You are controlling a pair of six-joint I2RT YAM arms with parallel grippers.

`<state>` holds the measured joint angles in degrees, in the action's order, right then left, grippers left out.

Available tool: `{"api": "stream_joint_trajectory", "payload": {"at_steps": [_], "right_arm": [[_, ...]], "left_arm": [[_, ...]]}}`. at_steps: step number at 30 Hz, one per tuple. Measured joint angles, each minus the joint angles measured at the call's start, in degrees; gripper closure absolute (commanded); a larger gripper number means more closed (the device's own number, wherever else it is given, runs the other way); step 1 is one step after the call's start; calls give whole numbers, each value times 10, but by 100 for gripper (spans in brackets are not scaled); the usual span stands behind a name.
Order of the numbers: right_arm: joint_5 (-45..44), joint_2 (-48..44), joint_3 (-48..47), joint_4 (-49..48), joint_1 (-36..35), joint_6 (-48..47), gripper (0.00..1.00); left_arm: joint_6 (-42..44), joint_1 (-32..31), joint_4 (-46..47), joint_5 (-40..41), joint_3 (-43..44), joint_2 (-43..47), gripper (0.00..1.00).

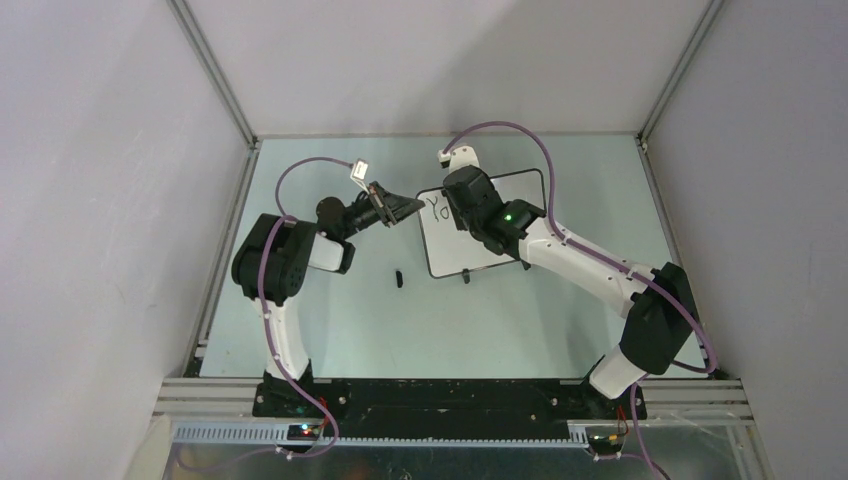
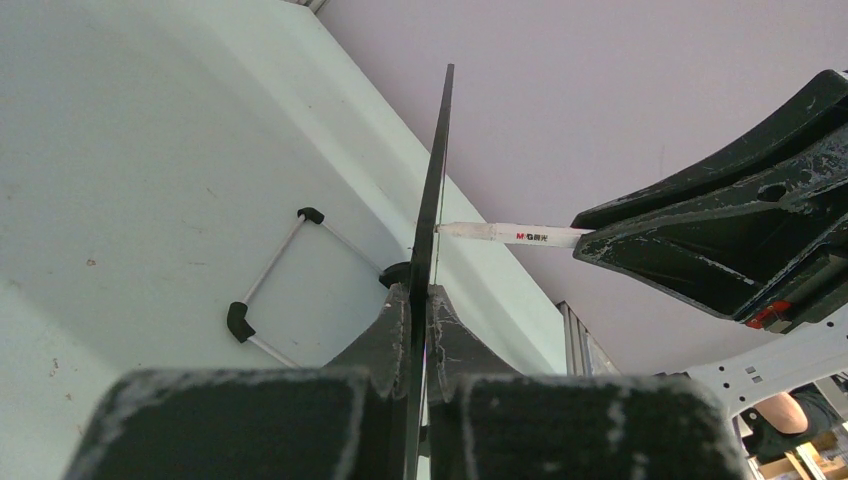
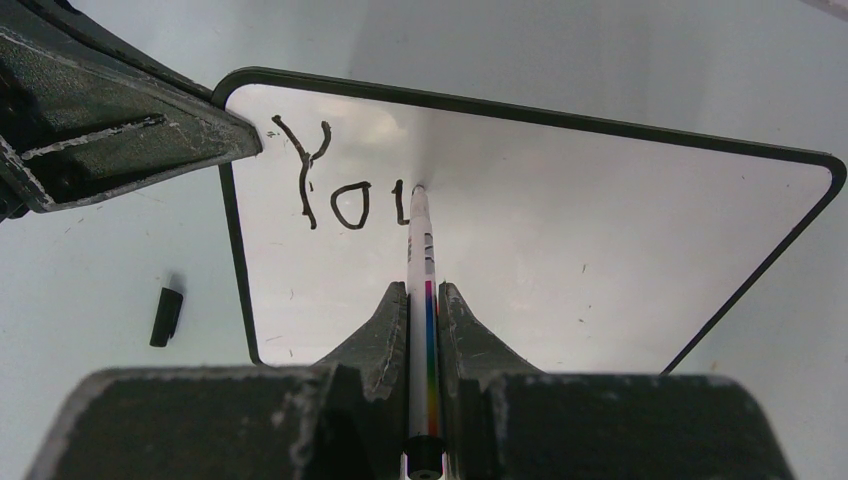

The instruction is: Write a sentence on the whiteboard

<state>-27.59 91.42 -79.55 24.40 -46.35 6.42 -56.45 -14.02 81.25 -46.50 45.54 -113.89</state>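
black letters [image 3: 305, 185] unseen from left wrist, left pincer [image 2: 420, 300] grips whiteboard [image 3: 600, 240], right pincer [image 3: 425, 300] marker [image 3: 422, 240]

Pale green table [image 1: 350, 330], small black cap [image 1: 398, 277] lying beside whiteboard [image 1: 445, 250]

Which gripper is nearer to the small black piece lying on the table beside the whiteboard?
Left. The left gripper clamps the whiteboard's left edge, just beyond the small black piece. The right gripper holds the marker over the board, farther right.
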Motion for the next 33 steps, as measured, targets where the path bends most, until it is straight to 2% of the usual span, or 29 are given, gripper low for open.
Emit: {"api": "stream_joint_trajectory", "payload": {"at_steps": [33], "right_arm": [[-2,-13,30,7,0,15,100]], "left_arm": [[1,0,-5,2,0,0,100]]}}
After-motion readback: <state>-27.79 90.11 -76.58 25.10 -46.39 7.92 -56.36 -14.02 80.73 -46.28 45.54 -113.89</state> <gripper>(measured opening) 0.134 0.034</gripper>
